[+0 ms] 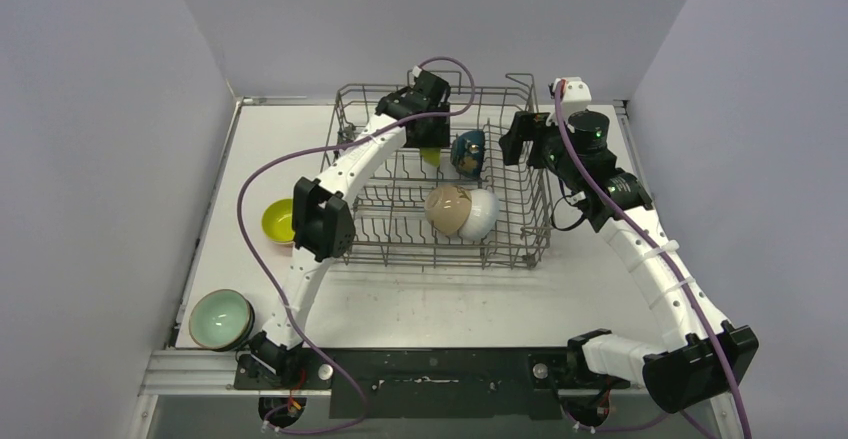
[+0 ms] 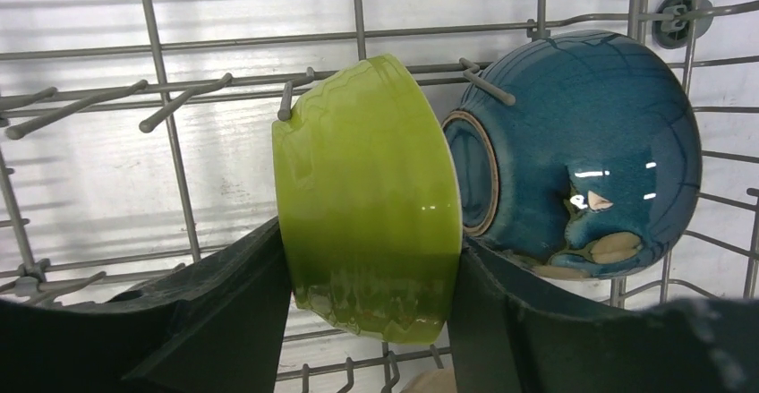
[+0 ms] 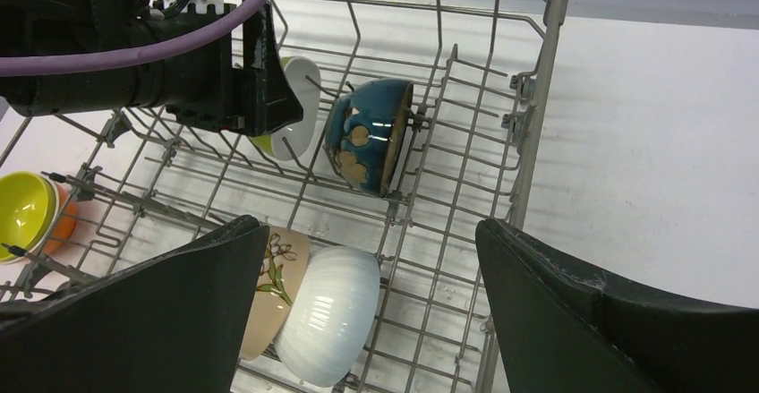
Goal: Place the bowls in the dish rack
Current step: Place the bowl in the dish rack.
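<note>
White table point(image 1: 450, 299), grey walls. Left gripper point(image 2: 371, 241) clamps lime bowl point(image 2: 367, 187) on edge against tines, upper centre of frame in dish rack point(image 1: 400, 251), beside blue bowl point(image 2: 582, 151). I judge it is held upright for slotting. Right gripper point(image 3: 371, 225) gapes empty over rack's right side. Yellow bowl point(image 1: 278, 221) sits outside, left of rack.

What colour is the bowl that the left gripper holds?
The bowl is lime green, clearest in the left wrist view.

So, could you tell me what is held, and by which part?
The lime bowl, pinched at its sides by the left gripper; the right gripper is empty.
</note>
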Controlling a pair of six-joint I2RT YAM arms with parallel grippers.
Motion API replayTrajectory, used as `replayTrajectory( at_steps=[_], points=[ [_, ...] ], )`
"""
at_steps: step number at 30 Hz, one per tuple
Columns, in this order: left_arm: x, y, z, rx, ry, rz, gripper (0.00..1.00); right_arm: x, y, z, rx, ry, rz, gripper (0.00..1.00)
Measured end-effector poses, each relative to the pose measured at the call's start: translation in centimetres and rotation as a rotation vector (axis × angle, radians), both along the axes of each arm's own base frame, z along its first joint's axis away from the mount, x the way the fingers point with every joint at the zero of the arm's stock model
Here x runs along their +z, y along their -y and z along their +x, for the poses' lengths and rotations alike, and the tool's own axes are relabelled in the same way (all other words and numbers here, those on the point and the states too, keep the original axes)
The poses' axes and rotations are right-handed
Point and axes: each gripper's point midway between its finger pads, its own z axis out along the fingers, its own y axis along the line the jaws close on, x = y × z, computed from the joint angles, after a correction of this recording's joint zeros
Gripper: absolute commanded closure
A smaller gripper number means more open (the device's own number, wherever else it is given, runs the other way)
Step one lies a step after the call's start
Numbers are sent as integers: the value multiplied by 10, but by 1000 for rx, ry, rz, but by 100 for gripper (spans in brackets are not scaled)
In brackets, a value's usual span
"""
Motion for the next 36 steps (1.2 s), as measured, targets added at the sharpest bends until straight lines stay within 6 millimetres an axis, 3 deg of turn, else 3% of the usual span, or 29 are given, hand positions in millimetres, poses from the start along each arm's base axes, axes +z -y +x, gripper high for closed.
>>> replayTrajectory(
  at_steps=[4, 11, 14, 19, 24, 25, 27, 30, 36],
  points=[
    [-7, -2, 1, 2, -21, -10, 18, 0, 0, 0, 0, -1, 0, 10],
    [-20, -9, -9, 6, -56, 13, 11, -1, 0, -1, 2, -4, 0, 10],
    [-12, -13, -14, 3, -47, 9, 10, -1, -1, -1, 8, -6, 2, 10],
    [31, -16, -21, -6, 39, -51, 8, -1, -3, -2, 17, -9, 7, 10],
    [99, -27, -39, -27, 191, -156, 0, -1, -6, -4, 38, -13, 15, 10],
    [112, -32, -45, -32, 227, -183, 3, -1, -8, -4, 44, -15, 17, 10],
    [131, -44, -58, -38, 283, -224, 4, -2, -10, -5, 56, -18, 21, 10],
    [153, -78, -83, -18, 380, -296, 4, -4, -14, -6, 80, -29, 28, 10],
    [160, -183, -129, 185, 524, -392, 4, -16, -24, -6, 127, -72, 38, 10]
  ],
)
